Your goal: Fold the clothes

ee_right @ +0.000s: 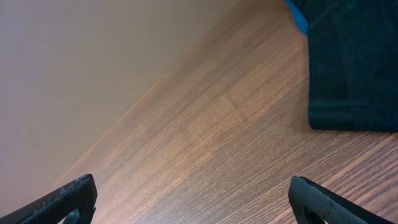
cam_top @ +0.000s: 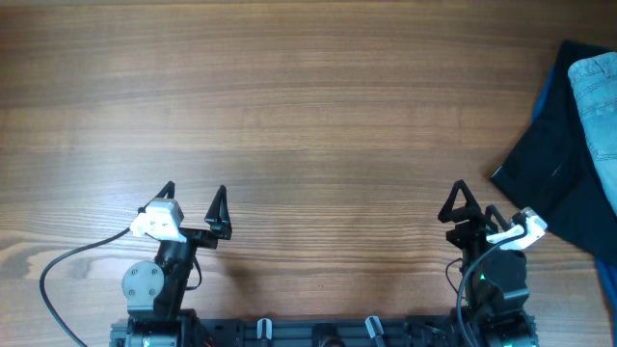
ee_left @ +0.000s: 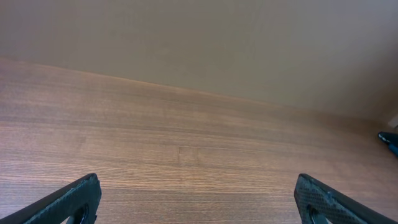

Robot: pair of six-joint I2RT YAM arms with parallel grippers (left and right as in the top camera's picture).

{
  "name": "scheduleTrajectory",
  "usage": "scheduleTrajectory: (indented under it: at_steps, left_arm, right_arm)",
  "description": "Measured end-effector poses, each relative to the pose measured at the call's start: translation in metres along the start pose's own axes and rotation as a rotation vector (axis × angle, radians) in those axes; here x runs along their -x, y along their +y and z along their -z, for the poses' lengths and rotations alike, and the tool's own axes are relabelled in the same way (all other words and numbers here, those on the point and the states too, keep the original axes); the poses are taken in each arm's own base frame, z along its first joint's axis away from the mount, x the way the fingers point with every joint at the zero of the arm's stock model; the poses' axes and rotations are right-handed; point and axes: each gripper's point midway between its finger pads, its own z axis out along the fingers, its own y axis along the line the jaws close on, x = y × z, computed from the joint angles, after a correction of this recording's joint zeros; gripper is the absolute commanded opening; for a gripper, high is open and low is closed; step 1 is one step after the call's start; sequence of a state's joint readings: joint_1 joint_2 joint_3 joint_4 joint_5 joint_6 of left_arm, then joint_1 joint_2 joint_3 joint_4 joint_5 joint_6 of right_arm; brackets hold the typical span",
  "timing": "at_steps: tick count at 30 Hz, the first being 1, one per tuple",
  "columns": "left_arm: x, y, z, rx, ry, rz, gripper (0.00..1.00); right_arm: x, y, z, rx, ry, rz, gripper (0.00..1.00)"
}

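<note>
The clothes [cam_top: 596,101], light blue denim shorts, lie at the far right edge of the table [cam_top: 308,106] in the overhead view. They rest on a dark cloth [cam_top: 554,183], close to the right gripper [cam_top: 474,210] and well apart from the left gripper [cam_top: 193,198]. Left wrist view: fingers [ee_left: 71,199] spread wide over the wood, gripping nothing. Right wrist view: fingers [ee_right: 65,202] equally wide and empty, with the dark cloth [ee_right: 354,62] and its bright blue edge [ee_right: 297,15] at far right.
</note>
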State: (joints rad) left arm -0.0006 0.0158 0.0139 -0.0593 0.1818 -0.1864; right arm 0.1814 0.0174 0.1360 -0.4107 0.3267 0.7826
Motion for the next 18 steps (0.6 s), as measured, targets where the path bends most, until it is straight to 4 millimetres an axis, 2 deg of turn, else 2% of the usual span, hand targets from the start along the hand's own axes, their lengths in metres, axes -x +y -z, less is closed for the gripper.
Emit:
scheduleTrajectory:
  at_steps: [7,10,13,16,17,18]
  left_arm:
    - [0.002,-0.001,0.0,-0.003,-0.008,-0.002,1.0]
    - [0.003,-0.002,0.0,-0.012,-0.014,-0.003,1.0]
    - [0.006,-0.015,0.001,-0.083,-0.02,-0.009,1.0]
    - [0.009,-0.035,0.003,-0.198,-0.023,-0.009,1.0]
    - [0.008,-0.039,0.004,-0.22,-0.019,0.0,1.0]
    - [0.009,-0.042,0.005,-0.237,-0.019,0.014,1.0]
  right_arm:
    - [0.0,0.0,0.0,0.002,-0.002,-0.004,1.0]
    - [0.002,0.002,0.0,0.01,-0.007,-0.106,1.0]
    - [-0.003,0.003,0.0,0.016,0.021,-0.228,1.0]
    - [-0.014,0.016,0.001,0.075,0.097,-0.347,1.0]
    - [-0.014,0.024,0.002,0.114,0.112,-0.362,1.0]
    - [-0.009,0.041,0.004,0.196,0.116,-0.365,1.0]
